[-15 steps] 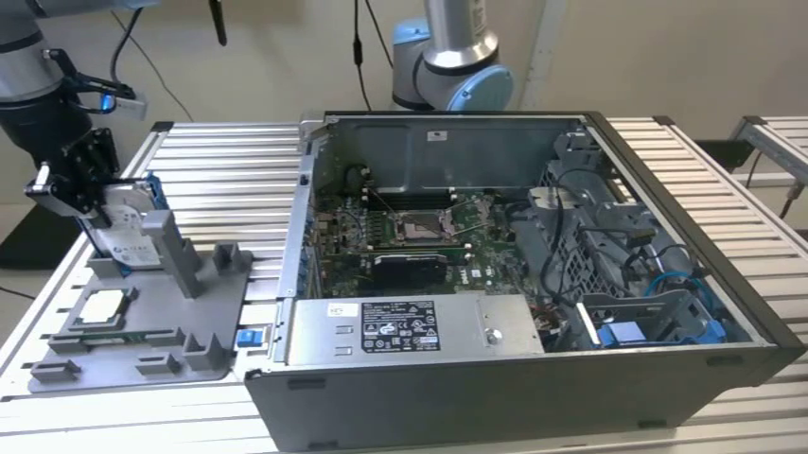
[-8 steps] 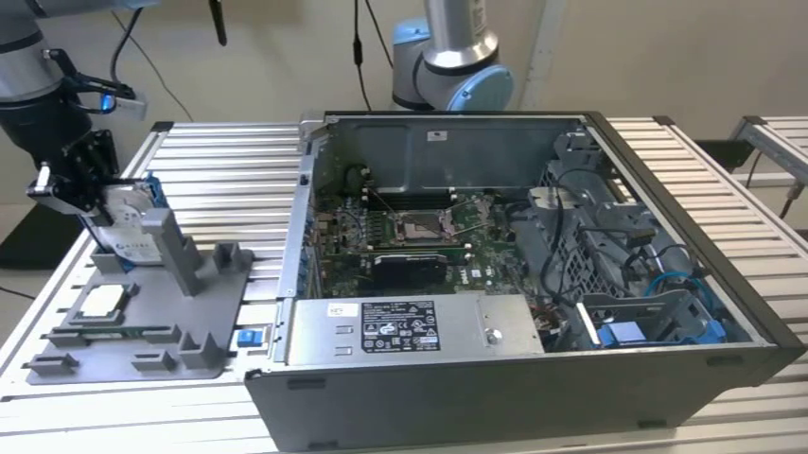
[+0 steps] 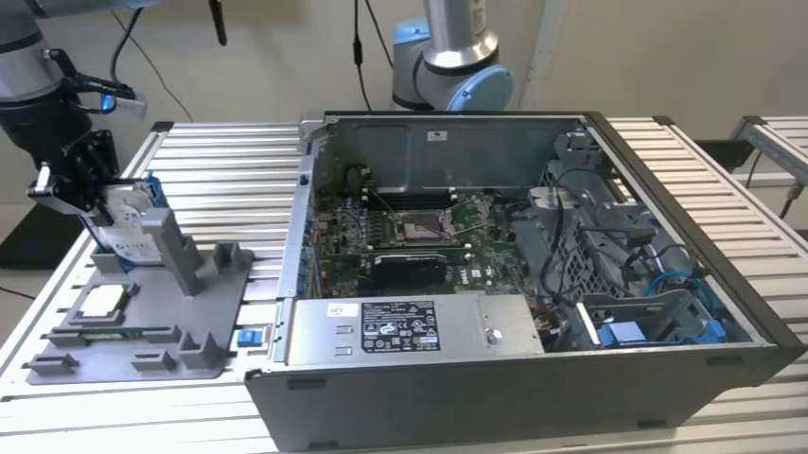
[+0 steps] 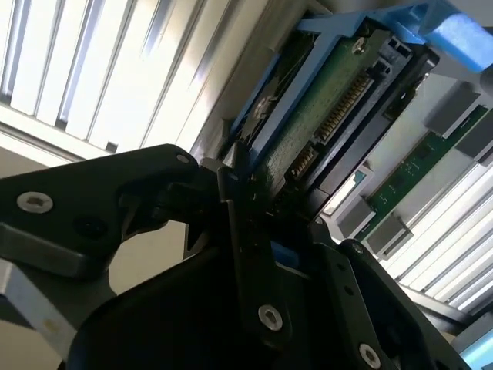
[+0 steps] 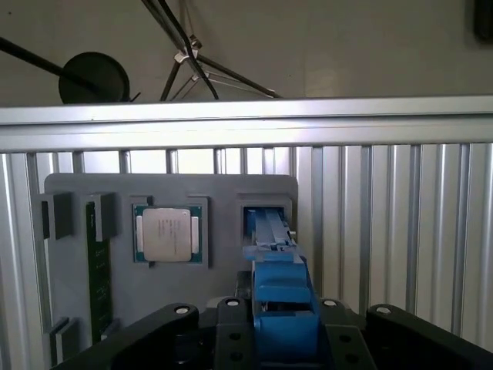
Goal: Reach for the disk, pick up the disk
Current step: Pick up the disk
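End effector [image 5: 286,330] clamped on disk [image 5: 281,289] edges; disk upright in grey fixture [image 5: 219,193], open table [image 3: 215,161] beside.

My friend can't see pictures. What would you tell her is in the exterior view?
A robot arm's gripper is right at the disk, which stands on edge in a grey holder tray at the exterior view's left. An open computer case sits on the slatted metal table beside it, and a square chip lies in the tray.
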`<move>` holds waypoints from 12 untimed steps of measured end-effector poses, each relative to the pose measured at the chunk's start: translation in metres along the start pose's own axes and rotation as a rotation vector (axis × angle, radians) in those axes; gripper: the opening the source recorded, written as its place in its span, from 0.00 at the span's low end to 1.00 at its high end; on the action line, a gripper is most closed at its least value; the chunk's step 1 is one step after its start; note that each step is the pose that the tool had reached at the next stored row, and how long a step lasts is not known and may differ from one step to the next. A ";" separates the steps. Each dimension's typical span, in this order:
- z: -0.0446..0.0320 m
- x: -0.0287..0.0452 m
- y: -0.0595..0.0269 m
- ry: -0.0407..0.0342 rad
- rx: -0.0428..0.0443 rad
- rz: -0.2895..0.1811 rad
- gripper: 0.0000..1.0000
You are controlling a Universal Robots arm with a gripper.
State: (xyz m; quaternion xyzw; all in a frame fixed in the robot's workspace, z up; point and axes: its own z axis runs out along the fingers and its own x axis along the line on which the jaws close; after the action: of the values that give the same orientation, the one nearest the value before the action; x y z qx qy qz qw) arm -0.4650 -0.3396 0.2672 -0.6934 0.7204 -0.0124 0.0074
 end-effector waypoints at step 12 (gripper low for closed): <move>0.0000 0.0000 0.0000 0.0048 -0.0001 0.000 0.00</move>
State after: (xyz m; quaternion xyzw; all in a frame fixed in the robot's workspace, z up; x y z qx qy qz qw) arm -0.4650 -0.3396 0.2672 -0.6934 0.7204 -0.0140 0.0056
